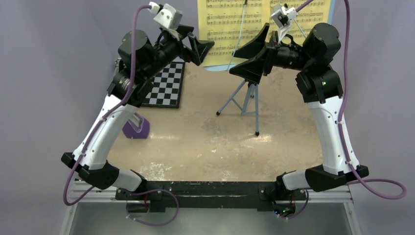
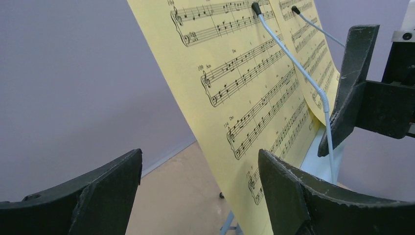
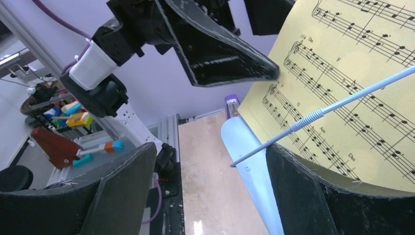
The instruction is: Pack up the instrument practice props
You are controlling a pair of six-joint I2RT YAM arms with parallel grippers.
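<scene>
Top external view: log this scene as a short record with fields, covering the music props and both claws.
sheet: yellow sheet of printed music, on the stand, under two thin wire arms
stand: light blue tripod music stand, upright on the table
metronome: small purple pyramid metronome, on the table, partly hidden by the left arm
left: left claw open, at the sheet's left edge
right: right claw open, before the sheet's lower part
packed: none yet

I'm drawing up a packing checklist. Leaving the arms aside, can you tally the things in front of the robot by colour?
Yellow: 1, the sheet music
Light blue: 1, the music stand
Purple: 1, the metronome
Black and white: 1, the checkerboard
Total: 4
</scene>
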